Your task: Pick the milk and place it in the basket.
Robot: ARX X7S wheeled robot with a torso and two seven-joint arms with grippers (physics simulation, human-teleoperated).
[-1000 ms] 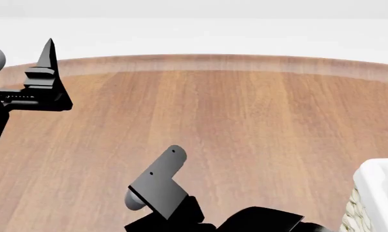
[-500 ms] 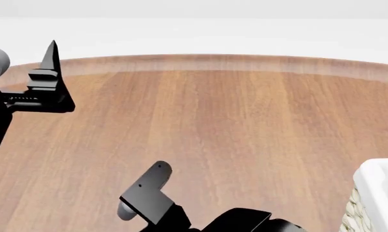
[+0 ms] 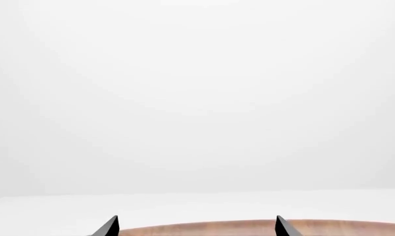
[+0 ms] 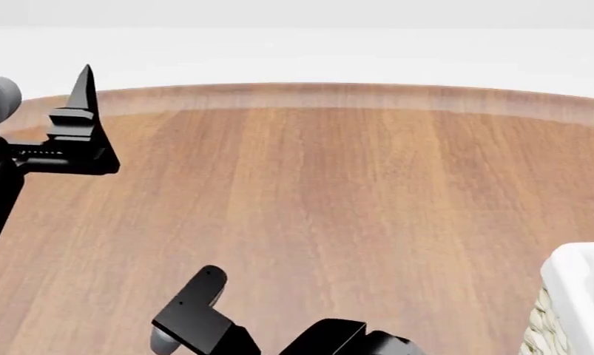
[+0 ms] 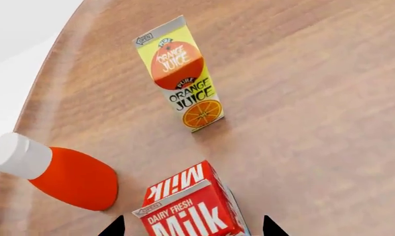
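Round wooden bench unchanged in the head view, basket parked at its right edge. Left gripper raised at the far left, nudged slightly inward since a second ago, fingers apart and empty. Right gripper pulled back and lower in the head view, now closing on the milk, red top sitting between spread fingers, not yet clamped. Orange juice carton and red bottle beside it; probably lining up the grasp
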